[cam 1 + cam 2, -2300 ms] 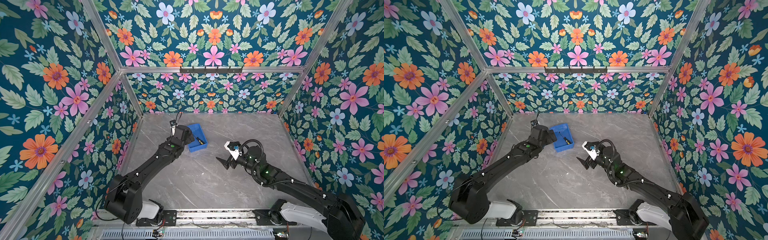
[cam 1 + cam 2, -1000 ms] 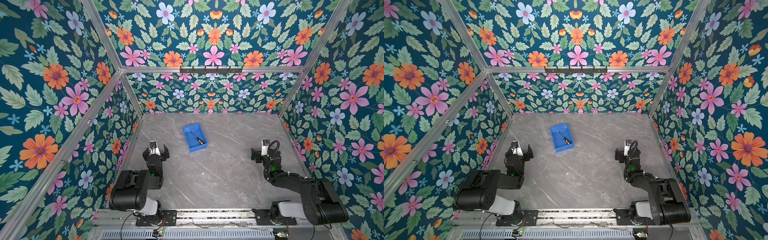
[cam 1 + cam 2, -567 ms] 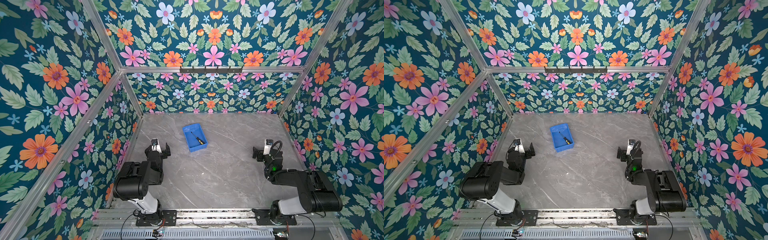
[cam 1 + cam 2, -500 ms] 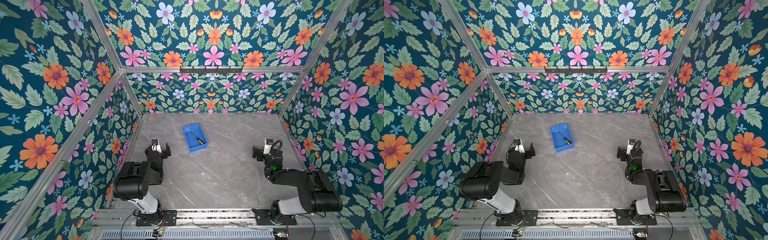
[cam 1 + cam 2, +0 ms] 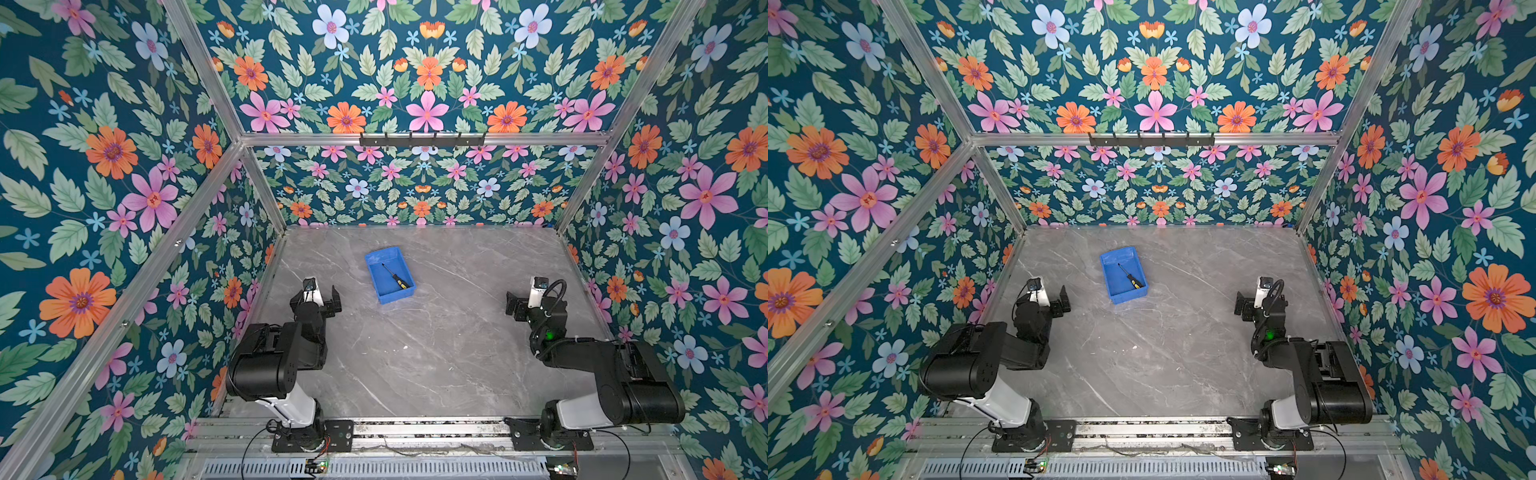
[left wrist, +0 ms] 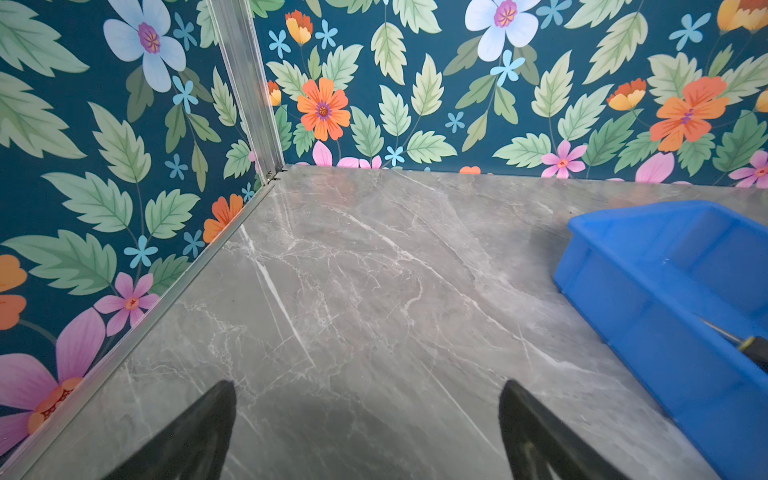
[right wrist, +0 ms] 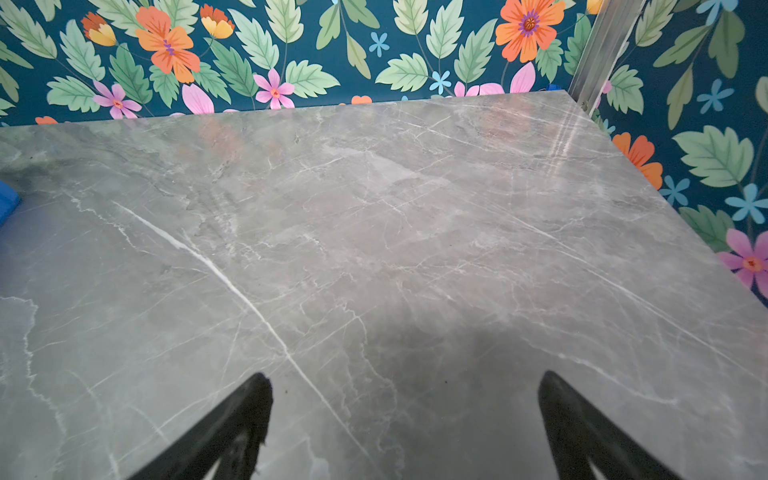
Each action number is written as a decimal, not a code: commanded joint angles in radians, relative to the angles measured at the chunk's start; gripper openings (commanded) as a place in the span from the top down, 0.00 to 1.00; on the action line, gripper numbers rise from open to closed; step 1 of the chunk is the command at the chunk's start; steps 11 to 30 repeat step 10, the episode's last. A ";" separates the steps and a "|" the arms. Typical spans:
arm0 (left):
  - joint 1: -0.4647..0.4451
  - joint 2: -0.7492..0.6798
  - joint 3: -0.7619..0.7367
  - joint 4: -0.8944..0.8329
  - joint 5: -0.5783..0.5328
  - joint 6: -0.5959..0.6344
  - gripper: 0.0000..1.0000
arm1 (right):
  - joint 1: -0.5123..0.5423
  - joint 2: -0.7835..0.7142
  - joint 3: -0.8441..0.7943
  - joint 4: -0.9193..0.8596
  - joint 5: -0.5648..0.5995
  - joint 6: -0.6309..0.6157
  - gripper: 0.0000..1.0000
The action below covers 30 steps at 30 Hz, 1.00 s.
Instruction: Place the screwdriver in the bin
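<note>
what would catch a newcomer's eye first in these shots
The loud floral walls ring the grey marble table. Then the bright blue bin mid-table towards the back, the yellow-and-black screwdriver lying inside it. The left gripper and right gripper stand open and empty at either side.

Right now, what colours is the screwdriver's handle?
Yellow and black; the screwdriver shows best in a top view.

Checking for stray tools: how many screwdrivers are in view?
1. The screwdriver lies inside the bin, handle toward its near right corner. None shows on the table, though the arms hide parts of it.
</note>
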<state>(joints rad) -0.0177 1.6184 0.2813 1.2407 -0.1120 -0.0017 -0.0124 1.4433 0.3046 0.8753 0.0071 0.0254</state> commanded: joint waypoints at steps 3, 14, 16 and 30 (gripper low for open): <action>-0.001 0.001 0.004 0.017 -0.003 -0.004 0.00 | 0.000 -0.004 0.004 0.006 -0.002 0.012 0.01; -0.001 -0.001 0.001 0.020 -0.003 -0.005 0.00 | 0.001 -0.004 0.004 0.003 -0.002 0.013 0.01; -0.001 -0.001 0.001 0.020 -0.003 -0.005 0.00 | 0.001 -0.004 0.004 0.003 -0.002 0.013 0.01; -0.001 -0.001 0.001 0.020 -0.003 -0.005 0.00 | 0.001 -0.004 0.004 0.003 -0.002 0.013 0.01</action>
